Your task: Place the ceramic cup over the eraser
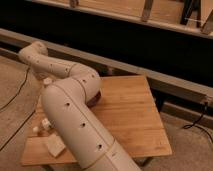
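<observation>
My white arm [75,120] rises from the bottom of the camera view, bends over the wooden table [130,120] and reaches left to its far left corner. The gripper [46,80] hangs there below the wrist, mostly hidden behind the arm; only a pale bit shows. A small off-white object [45,122] by the table's left edge looks like the ceramic cup, with a smaller pale piece [36,130] beside it. The eraser is hidden or out of view.
A pale beige block [54,145] lies at the table's front left. A dark red-brown bowl [96,98] peeks out behind the elbow. A dark wall with a long rail [150,80] runs behind the table. Cables lie on the floor at left and right.
</observation>
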